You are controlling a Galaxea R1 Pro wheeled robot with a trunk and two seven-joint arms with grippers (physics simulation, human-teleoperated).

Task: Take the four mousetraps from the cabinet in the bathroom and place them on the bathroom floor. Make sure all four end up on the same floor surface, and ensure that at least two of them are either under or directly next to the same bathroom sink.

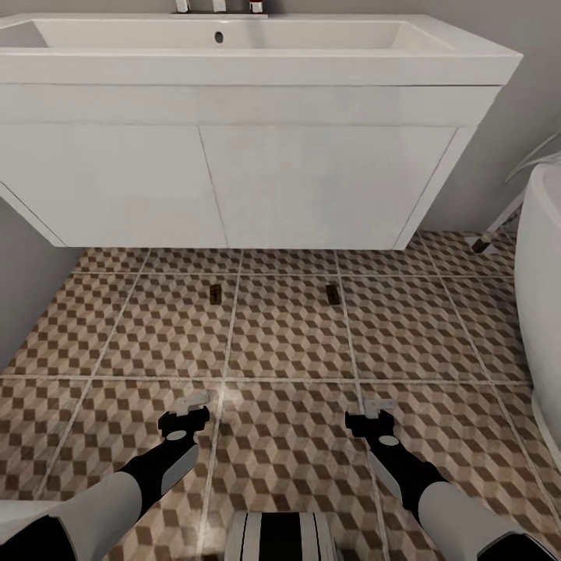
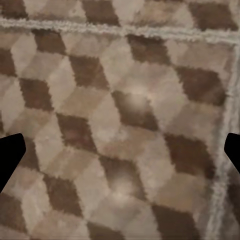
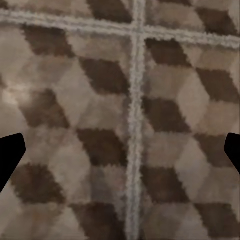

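Two mousetraps on the tiles, count them: one small flat tan-and-dark rectangle [image 1: 216,292] at about eleven o'clock from the robot, the second [image 1: 332,293] at about one o'clock, well apart from each other and lying side by side in a row. Both sit on the bathroom floor [image 1: 288,343], just in front of the vanity's lower edge, too small to make out wire or bait.

That floor is large square tiles, printed with brown, beige and white cubes, pale grout lines crossing between them.

Straight ahead at twelve o'clock hangs the bathroom sink [image 1: 234,35], one wide white rectangular basin, smooth and glossy, on a white two-door vanity [image 1: 226,183] clear of the floor.

At three o'clock, one curved white bathtub [image 1: 541,288].

Two arms, low in the head view. The left hand [image 1: 189,411] is spread wide, dark fingertips [image 2: 10,160] at the edges of its wrist view, holding nothing. The right hand [image 1: 372,413] is likewise spread and holding nothing, hovering above a grout crossing.
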